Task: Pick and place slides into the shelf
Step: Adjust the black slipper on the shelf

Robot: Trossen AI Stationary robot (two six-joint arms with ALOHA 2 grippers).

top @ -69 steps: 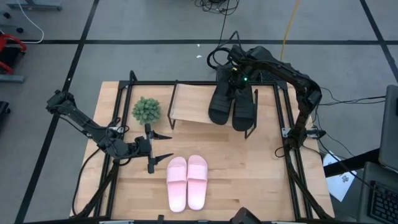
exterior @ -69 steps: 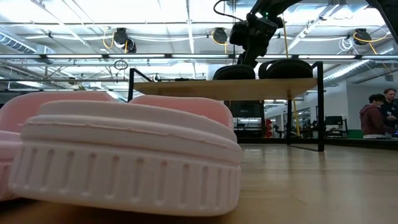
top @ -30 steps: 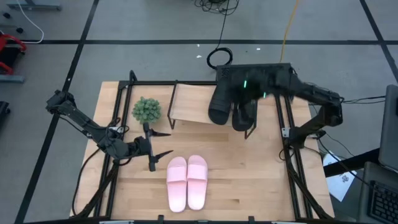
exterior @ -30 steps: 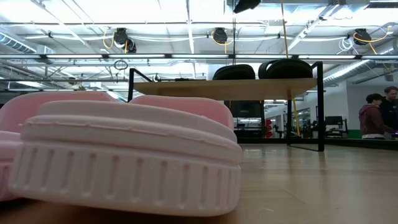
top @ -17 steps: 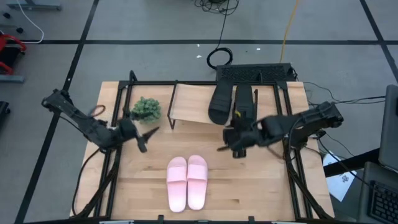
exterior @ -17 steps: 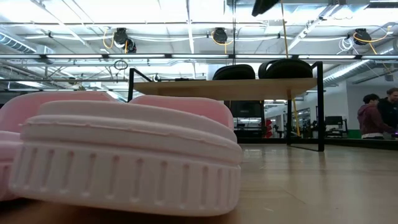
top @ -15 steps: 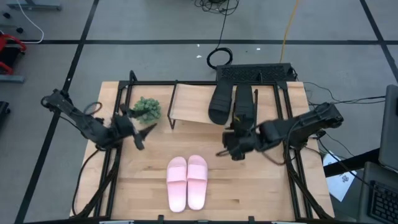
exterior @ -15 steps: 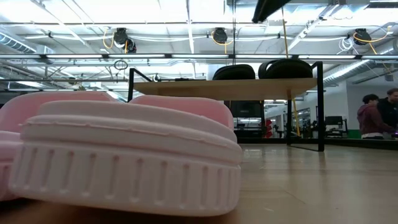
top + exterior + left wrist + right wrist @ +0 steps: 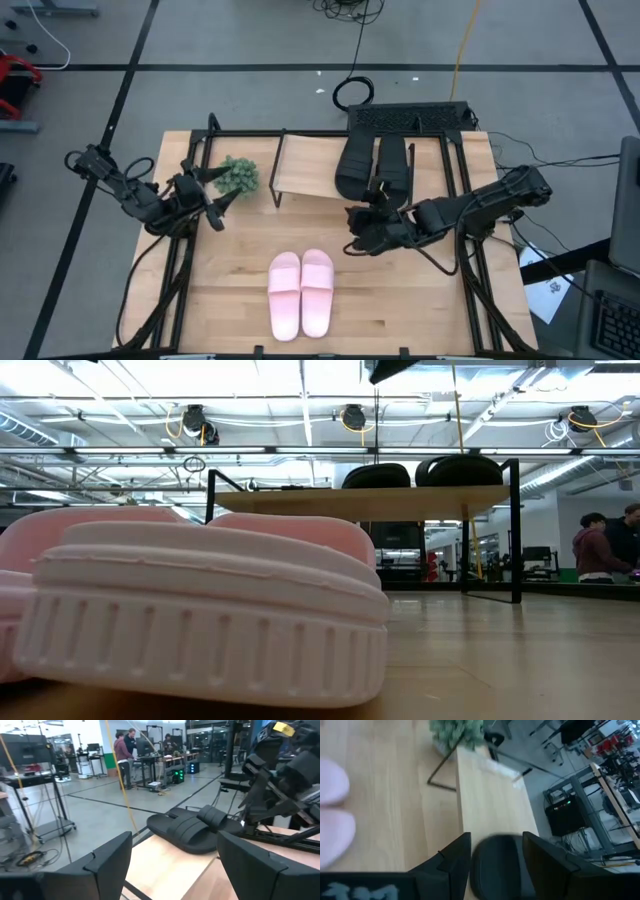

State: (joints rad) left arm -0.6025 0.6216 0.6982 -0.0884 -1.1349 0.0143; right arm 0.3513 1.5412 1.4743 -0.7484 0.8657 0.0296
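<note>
Two black slides (image 9: 375,166) lie side by side, soles down, on the right part of the shelf (image 9: 308,166); in the low view they (image 9: 420,471) show on its top board (image 9: 365,501). The pink pair (image 9: 301,293) lies on the table near the front edge. My right gripper (image 9: 350,230) hangs open above the table just in front of the shelf, pointing toward the table's left. In its wrist view the fingers (image 9: 496,840) frame one black slide (image 9: 495,865) below without touching it. My left gripper (image 9: 217,197) is open beside the plant, holding nothing.
A small green potted plant (image 9: 238,175) stands left of the shelf, close to my left gripper. A black frame (image 9: 470,260) runs along the table's sides. Bare tabletop (image 9: 400,300) lies right of the pink pair. People stand far off in the room (image 9: 600,550).
My right gripper has come from above the shelf's far side toward the near edge and up, turning toward the table's left; it now hangs in front of the shelf. My left gripper has drawn back toward the left and far edges, rising and rolling. The slides have not moved.
</note>
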